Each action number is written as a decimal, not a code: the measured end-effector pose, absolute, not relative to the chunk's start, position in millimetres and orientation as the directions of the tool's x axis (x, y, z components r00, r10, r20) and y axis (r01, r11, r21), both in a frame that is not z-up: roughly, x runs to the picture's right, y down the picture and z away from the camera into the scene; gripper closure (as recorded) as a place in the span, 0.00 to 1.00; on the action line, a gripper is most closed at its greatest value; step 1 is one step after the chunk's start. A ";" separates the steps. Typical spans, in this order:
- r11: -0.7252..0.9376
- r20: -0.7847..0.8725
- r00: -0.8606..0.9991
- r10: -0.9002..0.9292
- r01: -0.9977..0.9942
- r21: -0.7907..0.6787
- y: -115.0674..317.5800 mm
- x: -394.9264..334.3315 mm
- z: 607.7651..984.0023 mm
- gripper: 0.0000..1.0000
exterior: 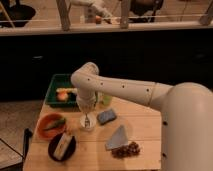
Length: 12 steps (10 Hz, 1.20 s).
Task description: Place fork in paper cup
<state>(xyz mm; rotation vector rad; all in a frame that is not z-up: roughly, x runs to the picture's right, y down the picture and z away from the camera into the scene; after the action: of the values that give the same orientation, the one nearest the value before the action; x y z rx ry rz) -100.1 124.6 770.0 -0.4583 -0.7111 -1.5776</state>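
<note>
Wooden table (145,125) fills the lower part of my view, with dark cabinets behind it. On it, near the left-centre, stands the paper cup (87,125), small and white. I see the fork (87,119) as a thin dark sliver standing roughly upright at the cup's mouth, its lower end inside the rim. Directly above it hangs the gripper (86,110), at the end of the white arm (120,90), which reaches in from the right and bends down over the cup. I cannot tell whether the gripper is clamped on the fork or has let go of it; the two meet in a blur.

Just beside the cup on the right lies a blue sponge (106,116). To its left sits an orange bowl (41,127) with something green in it, and in front of that a dark bowl (52,150) holding a pale item. Behind the arm I see a pale green cup (106,99) and a green tray (52,87) with fruit. Nearer the front edge lie a grey-blue wedge (118,138) and a dark cluster (127,149).
</note>
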 end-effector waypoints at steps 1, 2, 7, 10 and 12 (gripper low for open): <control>-0.024 0.662 -0.135 -0.737 0.984 0.174 126.2 -100.9 767.9 1.00; -0.020 0.662 -0.129 -0.739 0.985 0.170 127.6 -99.8 765.9 1.00; -0.003 0.665 -0.106 -0.739 0.988 0.154 131.6 -92.0 761.2 0.93; 0.006 0.669 -0.100 -0.737 0.988 0.153 133.1 -89.1 761.1 0.62; 0.010 0.671 -0.099 -0.735 0.988 0.156 134.5 -88.8 762.0 0.44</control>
<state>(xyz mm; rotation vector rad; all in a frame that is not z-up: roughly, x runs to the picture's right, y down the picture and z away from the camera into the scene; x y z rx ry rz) -88.8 134.5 762.0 -0.4654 -0.7074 -1.5356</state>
